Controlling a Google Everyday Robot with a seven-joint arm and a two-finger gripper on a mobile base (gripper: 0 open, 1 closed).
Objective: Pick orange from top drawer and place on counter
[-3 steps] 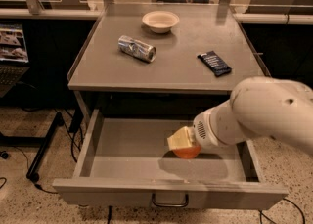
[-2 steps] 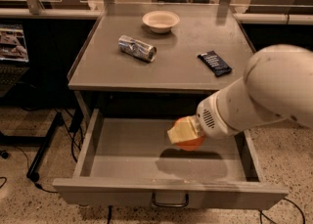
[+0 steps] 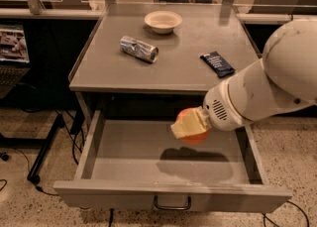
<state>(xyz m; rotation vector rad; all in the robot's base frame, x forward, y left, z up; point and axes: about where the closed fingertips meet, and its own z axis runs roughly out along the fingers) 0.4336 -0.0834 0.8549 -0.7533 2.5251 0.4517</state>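
Observation:
My gripper [image 3: 190, 125] is shut on the orange [image 3: 194, 137], a small bright-orange fruit that shows below and behind the pale fingers [image 3: 184, 128]. I hold it in the air above the open top drawer [image 3: 124, 156], right of the drawer's middle and just below the front edge of the counter [image 3: 173, 67]. Its shadow lies on the drawer floor beneath it. The drawer's loop handle [image 3: 172, 204] is at the centre of its front panel. My white arm reaches in from the right.
On the counter stand a white bowl [image 3: 163, 21] at the back, a crushed silver can [image 3: 139, 49] on its side at the left, and a dark snack bar [image 3: 217, 64] at the right. A black stand leg [image 3: 42, 154] and cables are on the floor to the left.
My gripper has risen with the orange from near the drawer floor to well above it, and drawn slightly toward the counter's front edge. The arm has lifted higher.

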